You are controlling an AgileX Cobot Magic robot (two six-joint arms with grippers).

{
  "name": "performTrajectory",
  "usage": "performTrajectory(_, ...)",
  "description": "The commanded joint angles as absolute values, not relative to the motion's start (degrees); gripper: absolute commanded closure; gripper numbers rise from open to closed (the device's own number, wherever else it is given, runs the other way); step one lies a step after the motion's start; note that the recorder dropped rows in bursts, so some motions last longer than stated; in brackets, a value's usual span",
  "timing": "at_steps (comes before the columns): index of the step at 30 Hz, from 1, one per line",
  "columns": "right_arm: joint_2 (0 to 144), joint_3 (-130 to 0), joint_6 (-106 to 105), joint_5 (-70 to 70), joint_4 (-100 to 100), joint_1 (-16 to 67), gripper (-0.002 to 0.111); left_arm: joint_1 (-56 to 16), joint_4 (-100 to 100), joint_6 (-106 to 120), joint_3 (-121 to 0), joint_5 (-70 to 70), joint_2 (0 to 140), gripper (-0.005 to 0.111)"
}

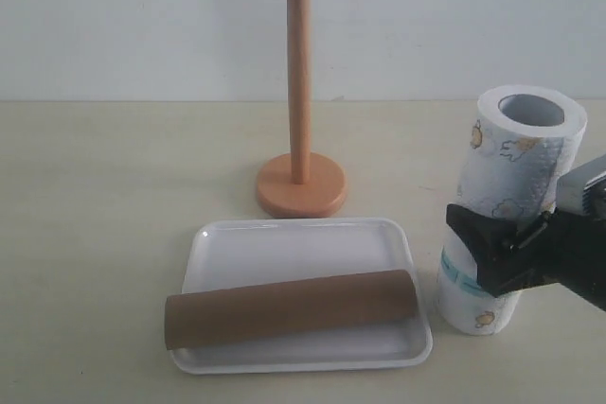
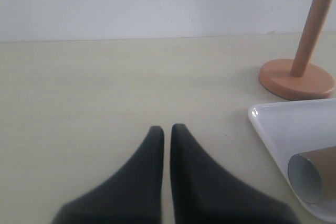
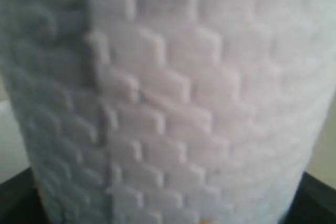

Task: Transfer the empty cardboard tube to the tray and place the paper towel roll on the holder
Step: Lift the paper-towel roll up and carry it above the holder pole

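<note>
The cardboard tube [image 1: 292, 307] lies across the tray [image 1: 284, 243], and the wooden holder [image 1: 299, 63] stands just behind. The paper roll [image 1: 516, 158] stands just right of the tray. The right gripper [image 1: 492, 248] straddles it and has it clamped. The left gripper [image 2: 167, 135] is pinched closed.

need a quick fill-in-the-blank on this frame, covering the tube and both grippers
The cardboard tube lies in the ___.
The left gripper is ___.
The right gripper reaches around the ___.
Missing words: tray; shut; paper towel roll.
</note>
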State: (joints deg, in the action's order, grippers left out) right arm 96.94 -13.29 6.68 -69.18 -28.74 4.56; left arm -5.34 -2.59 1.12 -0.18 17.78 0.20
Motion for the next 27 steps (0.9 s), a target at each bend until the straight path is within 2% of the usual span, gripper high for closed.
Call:
performTrajectory(1,97.0,-13.3,6.7,-70.0,-24.9,4.6,0.108,-5.2,-2.5,0.5,0.0,17.7,0.0,0.103)
performTrajectory(5,91.6,-13.3,6.7,-70.0,-24.2,4.6,0.108,-5.2,-2.5,0.5,0.0,17.7,0.0,0.103)
performTrajectory(10,76.5,-15.3,5.5,-70.0,-17.5,4.6,0.108,-5.2,-2.5,0.5,0.0,17.7,0.0,0.103)
performTrajectory(14,63.4,-24.4,17.6,-46.5,-25.9,4.6,0.108,-5.2,-2.5,0.5,0.0,17.7,0.0,0.103)
performTrajectory(17,58.2,-33.7,32.8,-34.1,-36.5,4.6,0.108,-5.2,-2.5,0.5,0.0,17.7,0.0,0.103)
performTrajectory(22,60.0,-47.7,55.5,-32.9,-51.7,4.7,0.108,-5.2,-2.5,0.5,0.0,17.7,0.0,0.103)
performTrajectory(24,64.2,-56.1,69.1,-31.8,-63.6,7.5,0.108,-5.2,-2.5,0.5,0.0,17.7,0.0,0.103)
performTrajectory(27,72.2,-68.7,69.1,-27.7,-66.4,17.0,0.108,-5.2,-2.5,0.5,0.0,17.7,0.0,0.103)
